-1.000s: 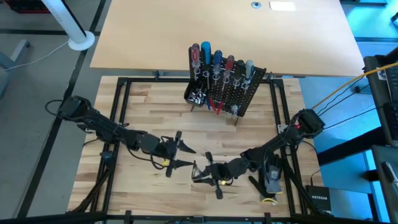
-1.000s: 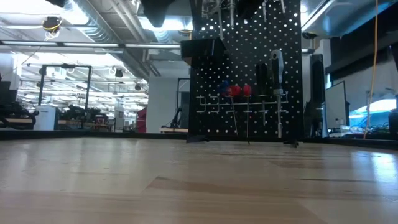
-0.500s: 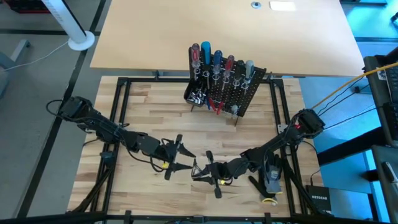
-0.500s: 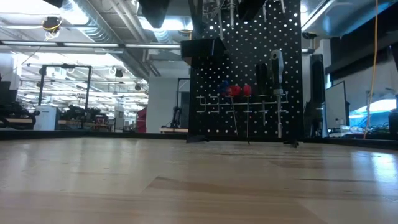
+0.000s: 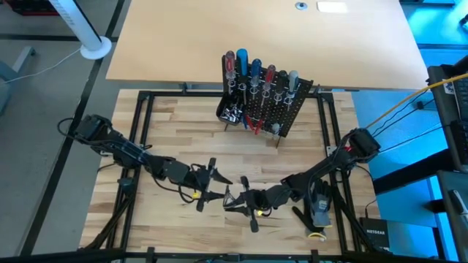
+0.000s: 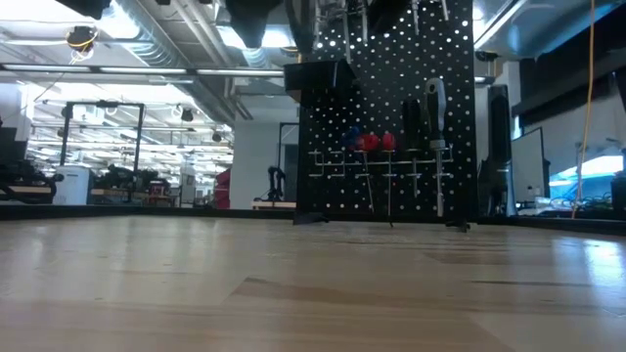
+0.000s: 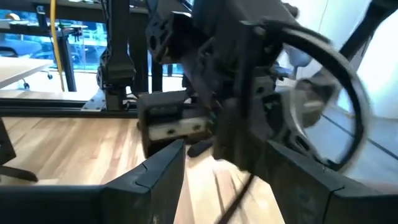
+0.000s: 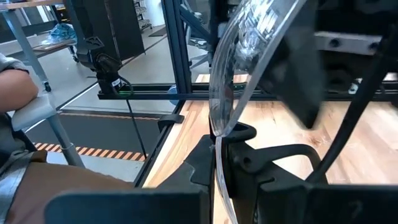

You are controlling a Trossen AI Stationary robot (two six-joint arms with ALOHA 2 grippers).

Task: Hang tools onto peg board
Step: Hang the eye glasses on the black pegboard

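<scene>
The big wooden desk point(image 5: 168, 124) holds the peg board point(image 5: 281, 109) at its far side, with tools point(image 5: 252, 77) standing in it. Both arms meet well above the table near the front. The left pincer point(image 5: 207, 188) is spread open and empty. I cannot tell about the right pincer point(image 5: 235, 199).

My left gripper point(image 5: 212, 183) hangs well above the near middle of the table, fingers spread wide. My right gripper point(image 5: 241, 201) faces it from just beside, fingers closed. Both arms stretch inward from the table's outer sides, elbows low.
</scene>
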